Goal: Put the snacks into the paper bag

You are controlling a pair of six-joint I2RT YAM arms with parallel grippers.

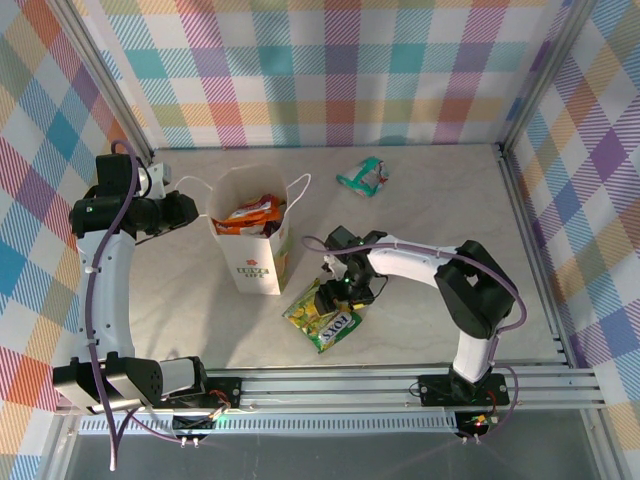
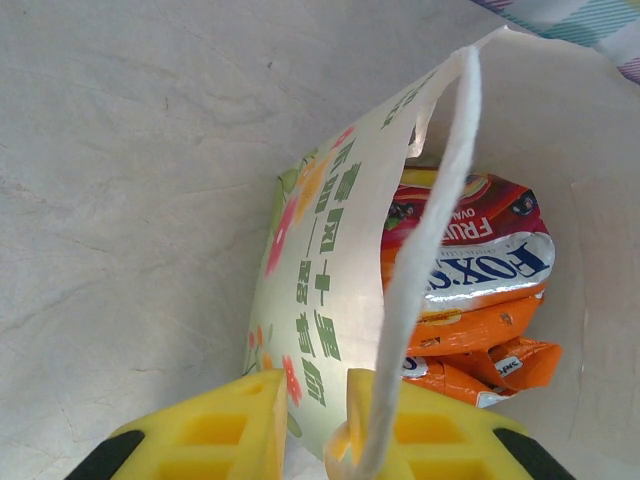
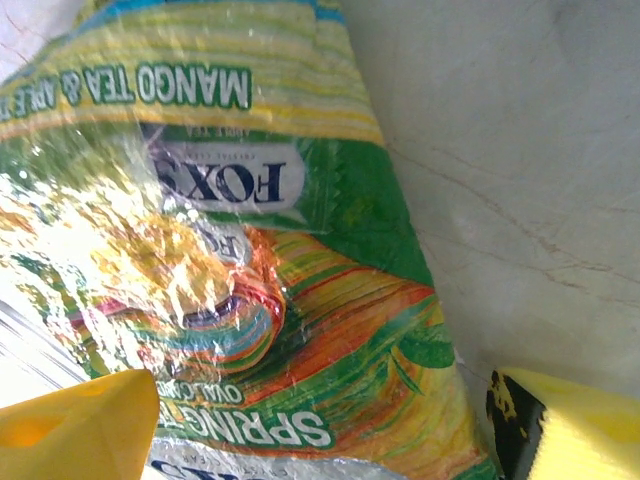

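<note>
Marbled surface [image 1: 420, 220] laid out wide, and the paper bag [image 1: 255, 262] stands upright on its left half, mouth open to the top. The left claw [image 1: 190, 210] is at the bag's left rim, yellow fingers [image 2: 220, 430] narrow and part open beside the printed paper wall, with the white cord handle [image 2: 430, 250] running past them. The right claw [image 1: 335, 295] is spread wide, low over the green-yellow packet [image 1: 322, 320], one finger on either side. That packet lies flat on the surface just right of the bag's base. Orange packets [image 1: 250, 213] sit inside the bag. The teal packet [image 1: 362, 178] lies far back, well apart.
</note>
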